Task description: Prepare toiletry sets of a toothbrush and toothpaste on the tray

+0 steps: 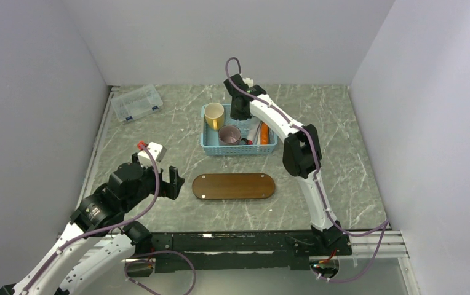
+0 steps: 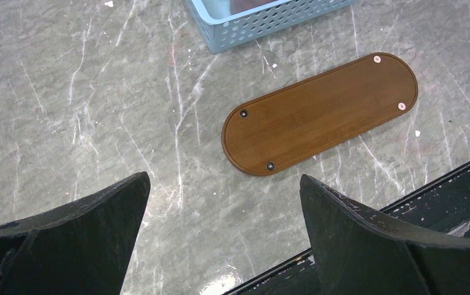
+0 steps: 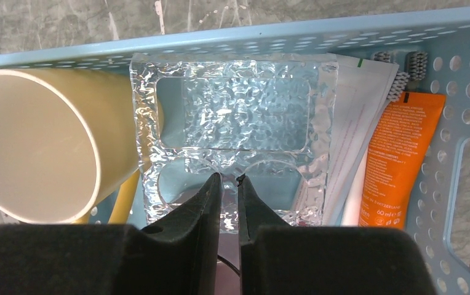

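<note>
Left pincer [image 2: 223, 179] spread wide, poised above the tabletop [image 2: 66, 104] just beside one rounded end of the tray [image 2: 318, 114]. Tray flat on the tabletop, on the near side of the blue basket [image 3: 460, 117], apart from it. Right pincer [image 3: 230, 179] lowered into the basket, pressed almost together, pinching the near rim of the clear holder [image 3: 238, 104]. Toothbrush [image 3: 397, 87] inside the basket, head at the far wall, between a white packet [image 3: 355, 123] and the orange tube [image 3: 392, 160]. Yellow mug [image 3: 35, 153] touching the holder's left side.
</note>
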You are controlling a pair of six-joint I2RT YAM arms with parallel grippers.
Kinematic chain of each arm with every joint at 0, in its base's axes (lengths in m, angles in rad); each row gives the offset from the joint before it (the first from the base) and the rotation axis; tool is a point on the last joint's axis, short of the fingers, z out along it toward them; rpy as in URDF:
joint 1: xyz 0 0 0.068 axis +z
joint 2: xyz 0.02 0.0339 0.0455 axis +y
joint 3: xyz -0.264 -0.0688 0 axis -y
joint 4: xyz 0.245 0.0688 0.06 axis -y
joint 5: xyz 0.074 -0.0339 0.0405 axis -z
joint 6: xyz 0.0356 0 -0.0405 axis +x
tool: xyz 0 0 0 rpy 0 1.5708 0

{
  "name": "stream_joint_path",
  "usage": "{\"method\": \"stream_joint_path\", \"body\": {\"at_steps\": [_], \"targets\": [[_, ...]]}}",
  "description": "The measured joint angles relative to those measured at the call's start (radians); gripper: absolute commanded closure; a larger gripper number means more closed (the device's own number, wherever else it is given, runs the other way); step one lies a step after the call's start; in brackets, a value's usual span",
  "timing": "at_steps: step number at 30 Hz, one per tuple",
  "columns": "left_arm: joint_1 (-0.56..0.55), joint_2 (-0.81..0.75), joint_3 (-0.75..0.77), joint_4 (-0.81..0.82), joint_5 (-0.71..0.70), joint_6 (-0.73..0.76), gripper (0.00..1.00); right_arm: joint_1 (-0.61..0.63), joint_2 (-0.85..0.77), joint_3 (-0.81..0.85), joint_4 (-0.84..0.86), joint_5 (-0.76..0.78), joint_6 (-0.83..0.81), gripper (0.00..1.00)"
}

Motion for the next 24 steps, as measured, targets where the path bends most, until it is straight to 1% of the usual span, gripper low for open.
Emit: {"method": "stream_joint_path", "body": {"at_steps": [10,24], "targets": [[0.000,0.000,0.000,0.000,0.000,0.000,0.01,0.000,-0.076,-0.063,0.029,0.026,-0.002,1.00],[0.000,0.006,0.000,0.000,0.000,0.000,0.01,0.000,-0.180,-0.081,0.049,0.078,-0.003,1.00]]}}
